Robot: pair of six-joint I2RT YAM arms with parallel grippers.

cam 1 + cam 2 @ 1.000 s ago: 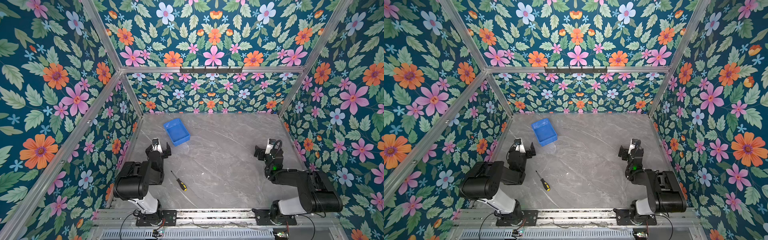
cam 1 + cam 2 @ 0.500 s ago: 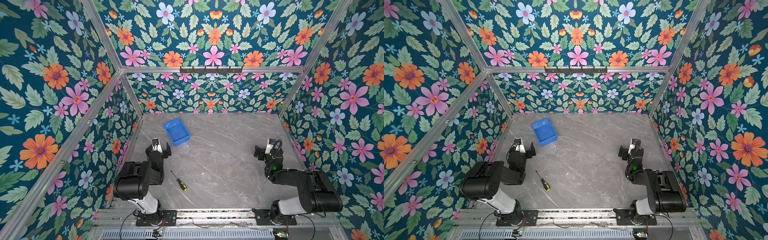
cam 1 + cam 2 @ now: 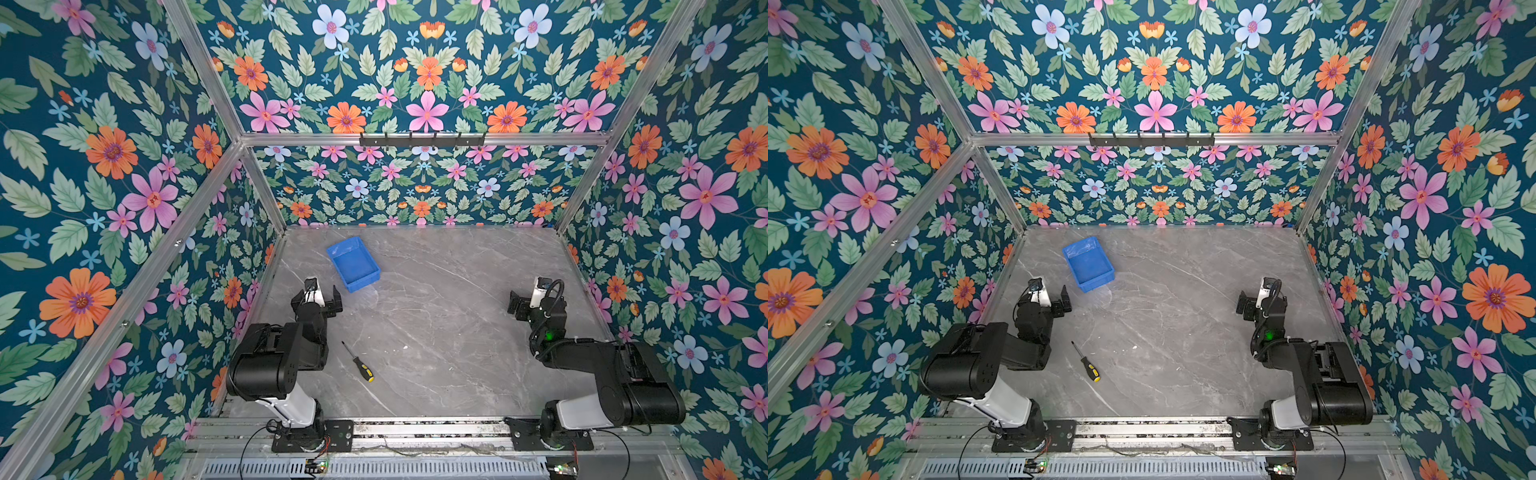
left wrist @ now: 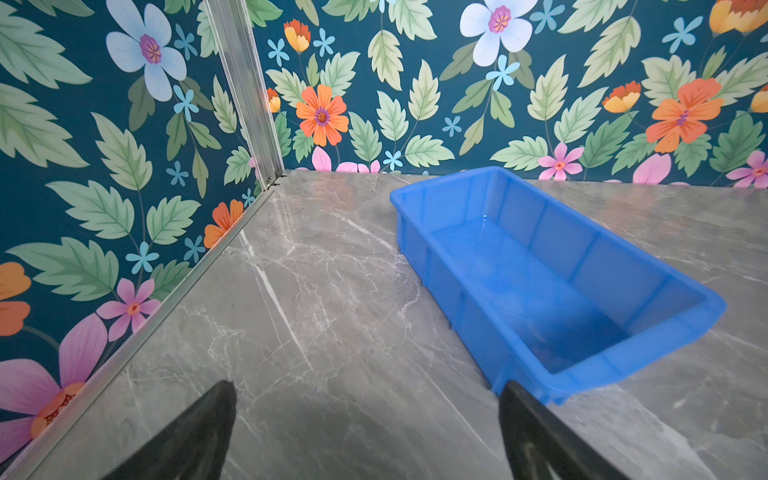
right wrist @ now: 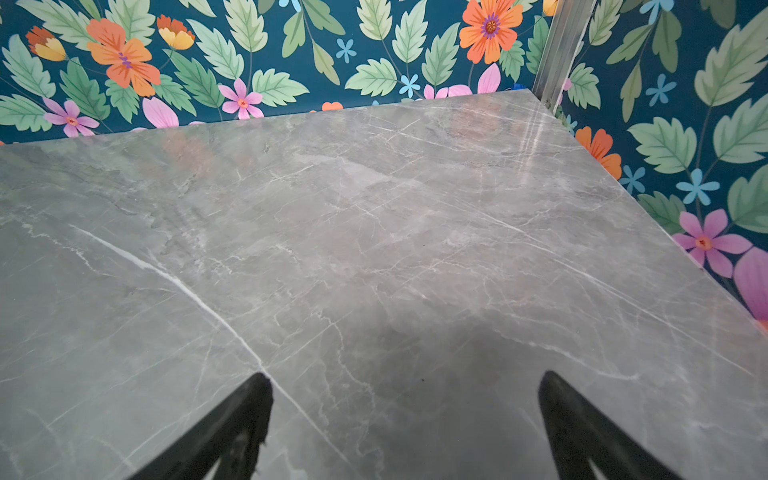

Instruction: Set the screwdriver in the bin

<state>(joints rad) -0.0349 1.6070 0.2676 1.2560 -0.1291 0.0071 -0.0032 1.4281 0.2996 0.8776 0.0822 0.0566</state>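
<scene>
The shallow rectangular bright blue plastic bin (image 3: 360, 286) (image 3: 1096, 285) is sitting on the grey veined marble tabletop (image 3: 436, 328). In the left wrist view the bin (image 4: 436, 249) is showing its ribbed inner walls and blue floor.

The small screwdriver with the black-and-yellow handle and thin dark metal shaft (image 3: 358, 363) (image 3: 1086, 363) is lying flat on the tabletop in both top views. It is well apart from the bin, on the bin's side nearer the arm bases, and its shaft tip is pointing roughly back towards the bin while its yellow butt end is facing away from it.

The left gripper (image 3: 318, 296) (image 4: 365, 390) is hanging just short of the bin's near short wall, between the bin and the screwdriver. Its black fingers (image 4: 536, 432) are standing spread wide and gripping nothing. One fingertip is overlapping the bin's near corner in the wrist view, and whether it is touching cannot be told.

The right gripper (image 5: 404, 378) (image 3: 524, 300) is sitting far across the tabletop from the bin, its fingers likewise spread wide over bare marble and holding nothing
</scene>
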